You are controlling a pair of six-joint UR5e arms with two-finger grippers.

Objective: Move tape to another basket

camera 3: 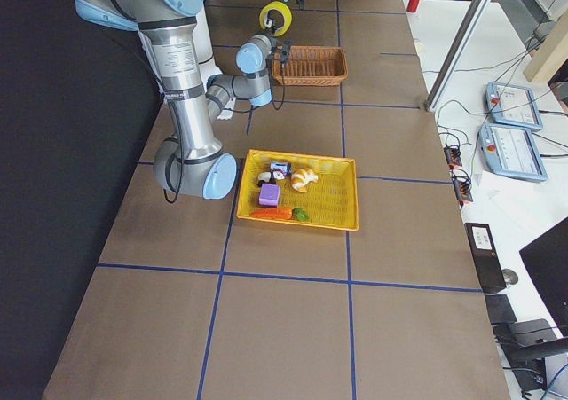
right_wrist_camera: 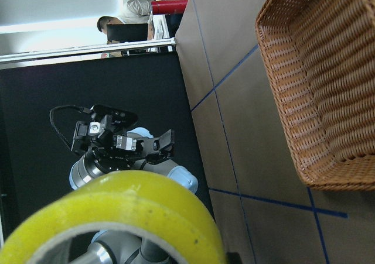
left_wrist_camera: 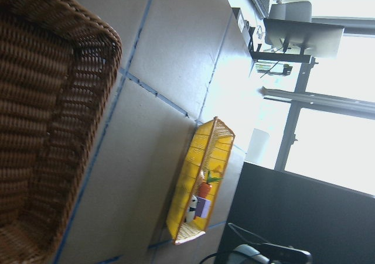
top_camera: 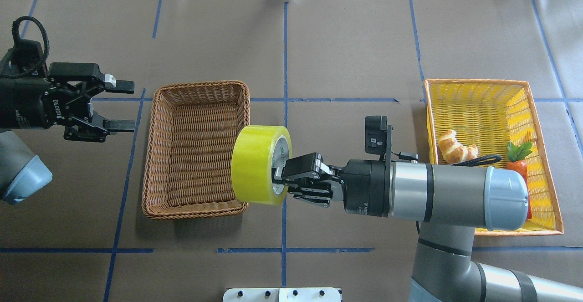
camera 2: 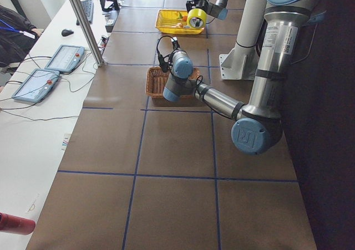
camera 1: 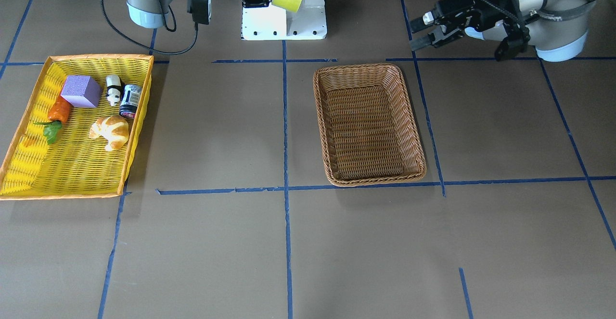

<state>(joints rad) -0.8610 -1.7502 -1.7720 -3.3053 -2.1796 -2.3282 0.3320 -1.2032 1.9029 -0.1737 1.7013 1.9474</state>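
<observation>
The right gripper (top_camera: 279, 182) was clamped on the tape (top_camera: 255, 163), one finger (top_camera: 298, 164) reaching into the white core and the other out of sight at the roll's rim, so the yellow roll stood on edge at the fingertips, lifted clear of the table (top_camera: 346, 56). Just ahead of those fingertips lay the basket (top_camera: 196, 85). In the overhead view the roll overlapped the basket wall nearest the gripper, but from the height of the roll I could not tell whether it hung over the basket's inside or just short of it. The inside of the basket showed only bare weave. Beyond the basket, on the side away from the right gripper, the left gripper (top_camera: 131, 104) hung with its jaws spread wide and nothing between them, its fingers pointed toward the basket. Behind the right gripper's wrist, well apart from the tape, sat the yellow tray (top_camera: 478, 83) holding a croissant (top_camera: 455, 149), a carrot (top_camera: 519, 163), a purple block (camera 1: 80, 91), a small can (camera 1: 130, 100) and a black-and-white figure (camera 1: 113, 89).
</observation>
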